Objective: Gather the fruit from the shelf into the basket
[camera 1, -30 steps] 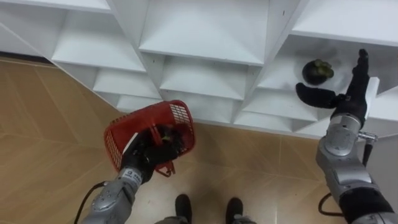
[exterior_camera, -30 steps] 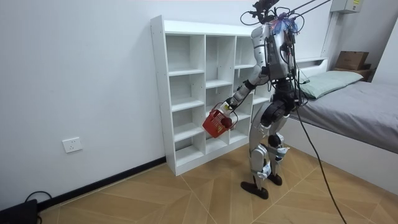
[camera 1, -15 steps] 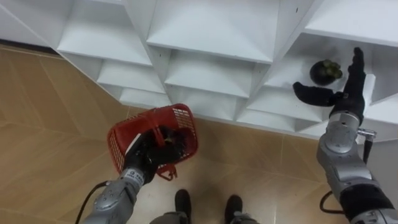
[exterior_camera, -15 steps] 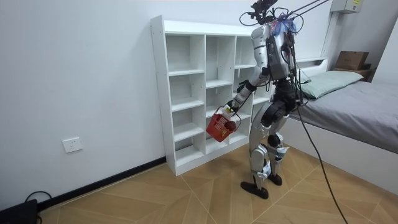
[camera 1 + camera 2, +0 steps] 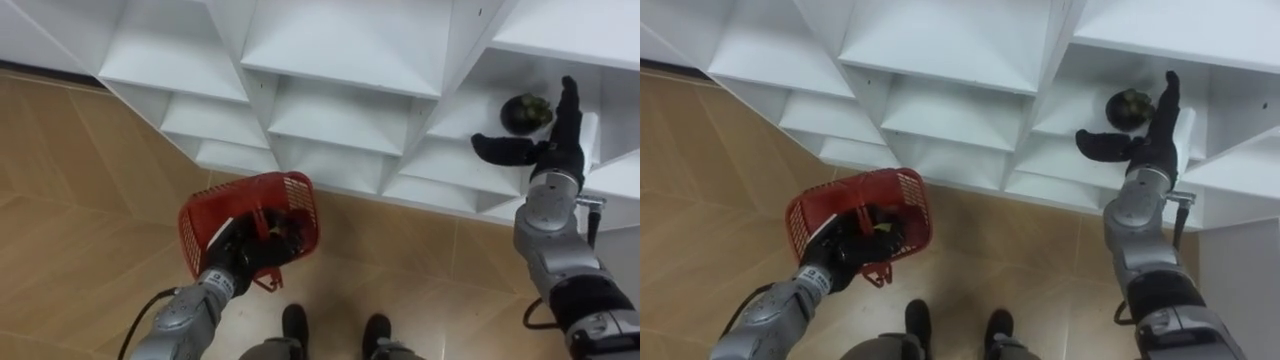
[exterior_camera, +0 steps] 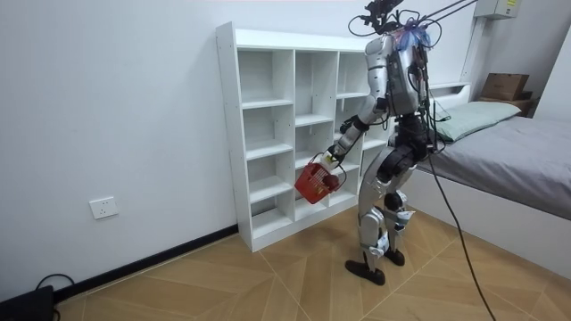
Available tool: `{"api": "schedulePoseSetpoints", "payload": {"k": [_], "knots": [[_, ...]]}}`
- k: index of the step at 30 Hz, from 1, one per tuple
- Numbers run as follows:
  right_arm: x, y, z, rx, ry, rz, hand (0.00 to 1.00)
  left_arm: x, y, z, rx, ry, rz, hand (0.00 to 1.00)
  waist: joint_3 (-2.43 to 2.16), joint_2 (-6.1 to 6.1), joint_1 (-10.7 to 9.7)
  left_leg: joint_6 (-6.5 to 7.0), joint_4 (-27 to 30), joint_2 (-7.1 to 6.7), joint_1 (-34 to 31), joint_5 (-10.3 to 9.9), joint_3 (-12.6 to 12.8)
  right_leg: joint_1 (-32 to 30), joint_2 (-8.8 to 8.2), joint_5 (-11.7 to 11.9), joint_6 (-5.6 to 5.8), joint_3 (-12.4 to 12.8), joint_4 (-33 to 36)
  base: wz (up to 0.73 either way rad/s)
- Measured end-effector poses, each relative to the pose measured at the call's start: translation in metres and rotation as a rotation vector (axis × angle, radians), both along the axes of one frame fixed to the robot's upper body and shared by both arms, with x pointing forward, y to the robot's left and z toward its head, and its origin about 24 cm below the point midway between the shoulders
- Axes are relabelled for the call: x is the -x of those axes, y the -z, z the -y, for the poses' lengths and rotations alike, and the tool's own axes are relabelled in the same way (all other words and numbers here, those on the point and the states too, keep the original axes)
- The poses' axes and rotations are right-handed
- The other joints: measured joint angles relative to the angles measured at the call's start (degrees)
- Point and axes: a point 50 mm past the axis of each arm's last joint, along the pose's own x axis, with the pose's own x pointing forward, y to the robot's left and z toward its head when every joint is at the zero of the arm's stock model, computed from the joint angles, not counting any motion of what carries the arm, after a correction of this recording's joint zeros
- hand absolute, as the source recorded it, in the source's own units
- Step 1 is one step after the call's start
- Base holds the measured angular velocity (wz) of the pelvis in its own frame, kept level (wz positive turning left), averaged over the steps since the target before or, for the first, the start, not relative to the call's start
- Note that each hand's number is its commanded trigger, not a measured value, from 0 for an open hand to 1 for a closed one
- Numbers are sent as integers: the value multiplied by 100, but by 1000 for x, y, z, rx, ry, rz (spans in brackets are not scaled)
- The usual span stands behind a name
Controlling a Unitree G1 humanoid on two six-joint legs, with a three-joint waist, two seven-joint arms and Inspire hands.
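- White shelf (image 5: 340, 50) in front holds a dark fruit (image 5: 525, 113).
- It sits just past my right hand (image 5: 550, 155), which is spread wide.
- My left hand (image 5: 240, 252) grips the basket (image 5: 195, 222).

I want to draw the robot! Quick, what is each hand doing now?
Left hand: shut on the basket.
Right hand: open, by the fruit.

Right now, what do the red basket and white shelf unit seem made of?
The red basket looks like moulded plastic, satin: its walls are a regular open lattice of one colour. The white shelf unit is probably painted or laminated board, smooth, matt: flat panels, crisp edges, no grain showing.
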Motion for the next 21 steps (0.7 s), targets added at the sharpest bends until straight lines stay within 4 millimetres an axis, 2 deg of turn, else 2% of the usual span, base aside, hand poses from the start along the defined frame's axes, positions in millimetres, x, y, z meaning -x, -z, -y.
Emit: {"api": "schedulePoseSetpoints", "payload": {"k": [21], "knots": [[-2, -1, 0, -6, 5, -3, 0, -4, -2, 5, -7, 32, 1, 100, 16, -29, -13, 8, 55, -11, -24, 5, 63, -90, -56, -71, -10, 14, 172, -1]]}}
